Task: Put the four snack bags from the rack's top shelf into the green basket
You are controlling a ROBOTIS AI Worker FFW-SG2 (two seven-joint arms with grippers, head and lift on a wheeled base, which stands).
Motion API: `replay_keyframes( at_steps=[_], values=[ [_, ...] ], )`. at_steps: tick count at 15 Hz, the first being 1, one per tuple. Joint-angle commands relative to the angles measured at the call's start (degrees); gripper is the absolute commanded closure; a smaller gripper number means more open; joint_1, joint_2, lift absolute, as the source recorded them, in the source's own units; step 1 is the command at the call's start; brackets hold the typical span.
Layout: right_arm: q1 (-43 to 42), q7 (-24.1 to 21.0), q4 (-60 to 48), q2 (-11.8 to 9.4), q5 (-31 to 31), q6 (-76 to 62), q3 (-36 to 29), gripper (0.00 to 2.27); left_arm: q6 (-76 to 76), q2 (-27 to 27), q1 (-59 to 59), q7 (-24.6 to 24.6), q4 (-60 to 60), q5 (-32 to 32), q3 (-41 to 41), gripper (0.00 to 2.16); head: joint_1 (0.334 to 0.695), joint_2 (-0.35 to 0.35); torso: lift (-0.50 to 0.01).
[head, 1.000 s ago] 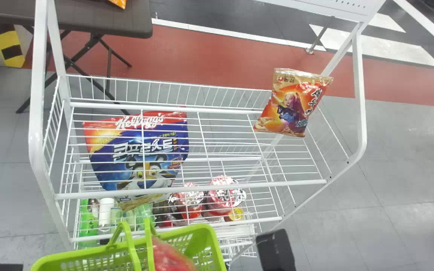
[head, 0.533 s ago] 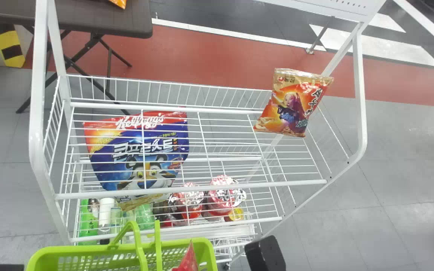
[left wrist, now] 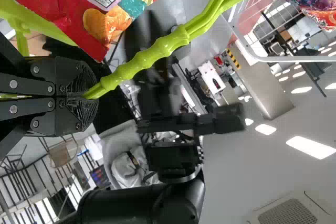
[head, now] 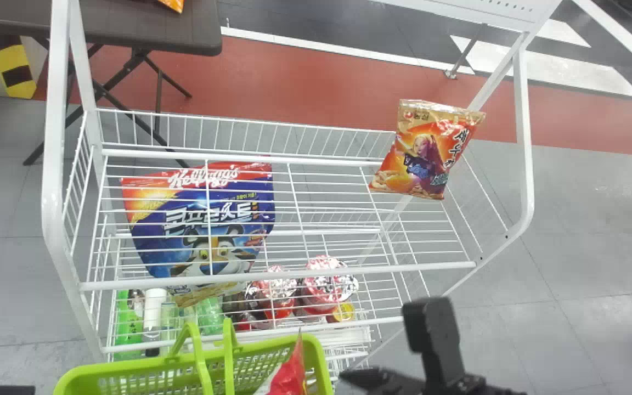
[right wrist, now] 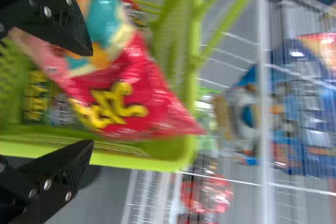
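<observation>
Our right pincer (right wrist: 88, 99) is hanging spread beside and over the basket (head: 113, 366), pinching nothing. Just beyond its fingers, the red bag (right wrist: 131, 93) is lying tilted among other packets inside, one corner poking above the rim. We are best checking that it is sliding free of both fingers before lifting away, so that nothing is snagging.

At nine o'clock from that pincer the basket is sitting; our left pincer (left wrist: 86, 95) is pressing together on its handle (left wrist: 157, 51), and keeping that grip steady is making each drop easier.

At twelve, slightly towards one, the orange bag (head: 423, 156) is leaning at the far right corner of the top shelf (head: 349, 271). For that one we are wanting to clear the front rail, come in high with fingers spread and close gently on the bag's loose edge, as squeezing its plump middle is risking a slip.
</observation>
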Motion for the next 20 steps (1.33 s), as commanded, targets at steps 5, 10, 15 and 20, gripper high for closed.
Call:
replay_keyframes(
  at_steps=[5,10,15,20],
  values=[
    [-10.2,-3.4,11.5,3.0,1.1,-29.4,-2.9,0.06,0.2,0.0,0.0,0.1,-0.3,-0.2,-0.1,1.76,0.695,-0.35,0.0],
    [-25.6,-9.7,30.9,3.7,6.9,-48.0,-10.0,0.06,0.5,0.5,-0.8,0.2,0.1,-0.2,-0.5,1.76,0.695,-0.35,0.0],
    [-33.7,-9.6,46.7,3.6,9.2,-61.7,-15.6,0.06,1.4,0.8,-1.5,0.2,0.2,-0.3,-0.9,1.76,0.695,-0.35,0.0],
    [-41.5,-8.1,58.7,2.8,13.5,-63.3,-16.9,0.06,2.3,0.9,-2.1,0.2,0.3,-0.4,-0.9,1.76,0.695,-0.35,0.0]
  ],
)
